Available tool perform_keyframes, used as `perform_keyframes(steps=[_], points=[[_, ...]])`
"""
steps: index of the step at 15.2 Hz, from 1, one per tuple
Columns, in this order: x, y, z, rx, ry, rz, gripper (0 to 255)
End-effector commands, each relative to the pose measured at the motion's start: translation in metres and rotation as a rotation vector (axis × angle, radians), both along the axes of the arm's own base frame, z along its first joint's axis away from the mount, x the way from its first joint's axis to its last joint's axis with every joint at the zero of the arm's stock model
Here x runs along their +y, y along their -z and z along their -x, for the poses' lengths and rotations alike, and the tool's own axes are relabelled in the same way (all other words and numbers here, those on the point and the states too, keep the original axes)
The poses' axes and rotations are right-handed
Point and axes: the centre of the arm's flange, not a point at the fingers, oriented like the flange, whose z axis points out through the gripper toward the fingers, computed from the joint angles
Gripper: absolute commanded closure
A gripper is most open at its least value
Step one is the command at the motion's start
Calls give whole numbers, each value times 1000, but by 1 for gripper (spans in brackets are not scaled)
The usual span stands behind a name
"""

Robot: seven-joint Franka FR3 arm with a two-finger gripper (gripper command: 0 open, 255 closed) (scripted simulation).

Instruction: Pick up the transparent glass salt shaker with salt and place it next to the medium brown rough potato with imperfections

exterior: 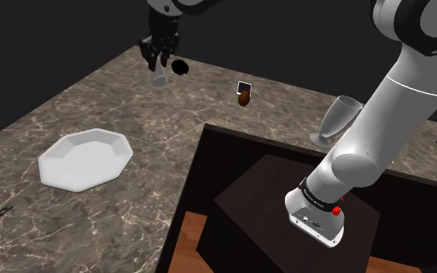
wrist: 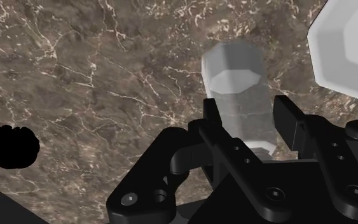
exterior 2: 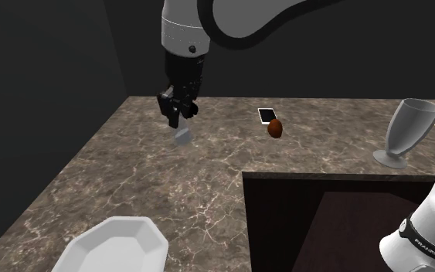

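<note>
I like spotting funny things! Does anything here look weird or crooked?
The shaker, clasped in the gripper, hangs a bit tilted. On the counter nearby lies a round pure-black blob, oddly flat-looking.

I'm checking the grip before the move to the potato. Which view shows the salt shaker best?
The wrist view: the salt shaker stands large and pale, clasped between the black jaws. In the shoulder view and the second exterior view it is a small grey shape hanging under the jaws.
</note>
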Motion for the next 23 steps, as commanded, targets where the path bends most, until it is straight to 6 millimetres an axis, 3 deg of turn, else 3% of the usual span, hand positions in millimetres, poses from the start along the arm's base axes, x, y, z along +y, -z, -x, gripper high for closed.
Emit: perform_keyframes(steps=[1,23], points=[[-30,1,0,0,-1,0,255],[-320,-1,-10,0,-1,0,255]])
